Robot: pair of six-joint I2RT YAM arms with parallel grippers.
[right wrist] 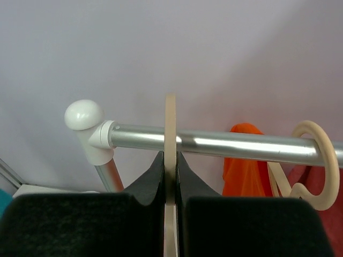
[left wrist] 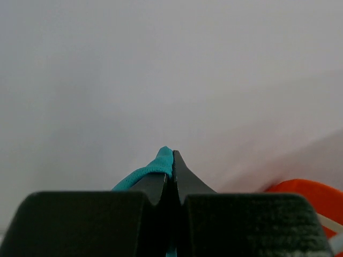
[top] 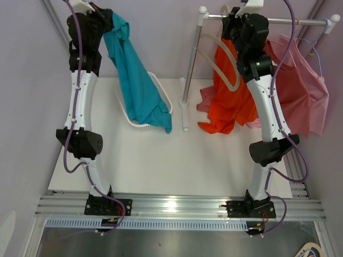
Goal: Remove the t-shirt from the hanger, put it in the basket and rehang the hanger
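Note:
The teal t-shirt (top: 136, 80) hangs free from my raised left gripper (top: 105, 19) at the far left, its lower end draped down over the white basket (top: 162, 90). In the left wrist view the gripper (left wrist: 172, 160) is shut on a fold of the teal t-shirt (left wrist: 153, 170). The beige hanger (top: 221, 69) hangs bare and tilted below the rail (top: 300, 22). My right gripper (top: 236, 15) is up at the rail. In the right wrist view the gripper (right wrist: 170, 160) is shut on the hanger's thin beige hook (right wrist: 170, 120), just in front of the rail (right wrist: 230, 143).
An orange shirt (top: 230, 104) hangs on the rack beside the right arm, and pink and red shirts (top: 305, 91) hang further right. A second beige hanger hook (right wrist: 321, 160) sits on the rail. The rack's post (top: 191, 64) stands at the table's middle back.

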